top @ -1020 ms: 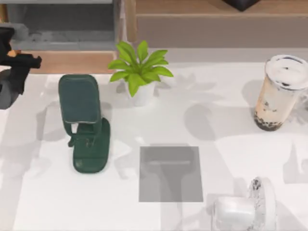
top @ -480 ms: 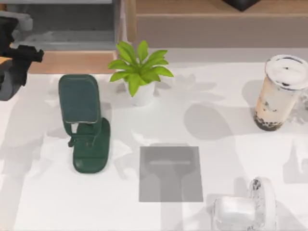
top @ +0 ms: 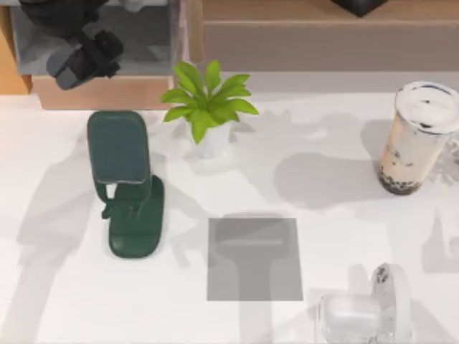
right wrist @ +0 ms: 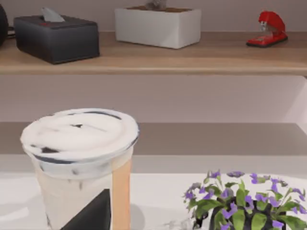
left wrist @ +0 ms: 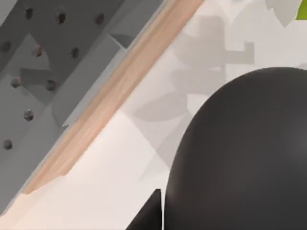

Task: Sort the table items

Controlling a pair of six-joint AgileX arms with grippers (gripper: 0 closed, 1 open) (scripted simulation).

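Note:
My left gripper [top: 87, 51] is up at the back left, over the grey compartment [top: 147, 39], and is shut on the dark grey oval computer mouse [top: 77, 64]. In the left wrist view the mouse [left wrist: 240, 153] bulks close to the camera above the white table [left wrist: 110, 167] and a wooden ledge. The clear cup of beige milk tea with black pearls [top: 416, 140] stands upright at the table's far right. The right wrist view faces the cup [right wrist: 81, 163]. My right arm [top: 366, 308] stays parked at the front right.
A dark green phone stand [top: 129, 186] stands at the left, a small green potted plant [top: 208, 100] behind the middle, and a grey square pad [top: 254, 258] near the front. A pot of purple flowers [right wrist: 240, 206] sits beside the cup. The bare table [top: 323, 186] lies between them.
My left arm has swung from the table's far left edge up and to the right, carrying the mouse over the grey compartment. The right arm and cup have not moved.

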